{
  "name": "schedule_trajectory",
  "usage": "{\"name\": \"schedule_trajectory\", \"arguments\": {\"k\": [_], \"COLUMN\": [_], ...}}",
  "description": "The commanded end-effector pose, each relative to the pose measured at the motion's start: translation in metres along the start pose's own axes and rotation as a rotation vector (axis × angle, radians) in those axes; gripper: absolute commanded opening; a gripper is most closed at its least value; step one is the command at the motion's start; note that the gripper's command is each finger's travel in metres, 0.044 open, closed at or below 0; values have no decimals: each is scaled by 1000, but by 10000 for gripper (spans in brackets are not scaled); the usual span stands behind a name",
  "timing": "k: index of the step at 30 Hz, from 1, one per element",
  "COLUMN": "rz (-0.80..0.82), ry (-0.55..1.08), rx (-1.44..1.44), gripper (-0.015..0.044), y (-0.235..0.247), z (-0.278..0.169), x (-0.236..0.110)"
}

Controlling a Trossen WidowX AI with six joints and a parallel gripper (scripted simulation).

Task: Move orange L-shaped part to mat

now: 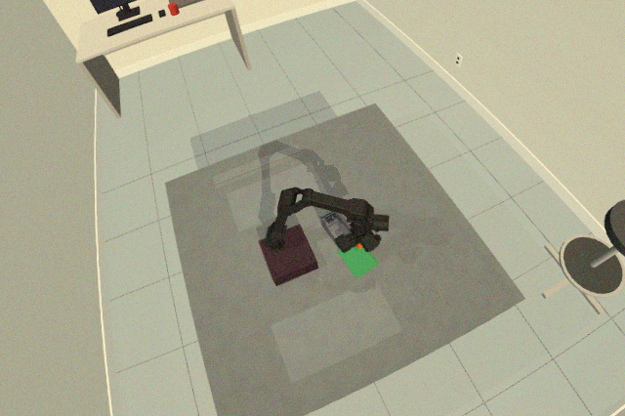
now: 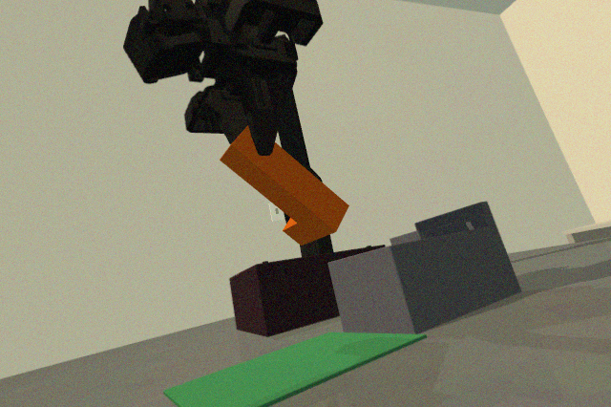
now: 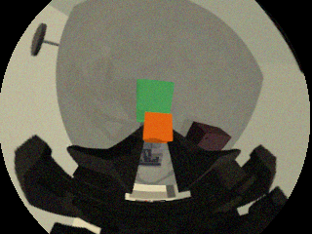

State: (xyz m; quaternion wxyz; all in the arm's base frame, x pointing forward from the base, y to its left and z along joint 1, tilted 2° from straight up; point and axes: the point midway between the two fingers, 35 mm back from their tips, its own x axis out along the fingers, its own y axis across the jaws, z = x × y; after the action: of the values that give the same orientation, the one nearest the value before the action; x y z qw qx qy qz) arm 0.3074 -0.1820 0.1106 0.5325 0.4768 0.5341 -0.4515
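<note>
My gripper (image 2: pixel 260 148) (image 3: pixel 155 129) is shut on the upper end of the orange L-shaped part (image 2: pixel 285 187) (image 3: pixel 158 127) (image 1: pixel 358 245). The part hangs tilted in the air, its L-shaped end lowest, above the far edge of the green mat (image 2: pixel 291 368) (image 1: pixel 359 262) (image 3: pixel 155 99). The grey tray (image 2: pixel 424 279) (image 1: pixel 337 223) (image 3: pixel 154 156) stands just behind the mat, with its pocket empty in the wrist view.
A dark maroon block (image 2: pixel 276 293) (image 1: pixel 288 255) (image 3: pixel 209 136) holds the arm's base beside the tray. A desk with monitors (image 1: pixel 151 13) stands at the far wall. A round stool (image 1: pixel 590 265) stands at the right.
</note>
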Motion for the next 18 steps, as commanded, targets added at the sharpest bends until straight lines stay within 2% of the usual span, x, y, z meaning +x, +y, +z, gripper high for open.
{"name": "schedule_trajectory", "arguments": {"k": [1, 18], "rz": [1, 1], "ry": [-4, -4], "rx": [-4, -4], "gripper": [0, 0], "y": [0, -1], "z": [18, 25], "x": [-1, 15]}}
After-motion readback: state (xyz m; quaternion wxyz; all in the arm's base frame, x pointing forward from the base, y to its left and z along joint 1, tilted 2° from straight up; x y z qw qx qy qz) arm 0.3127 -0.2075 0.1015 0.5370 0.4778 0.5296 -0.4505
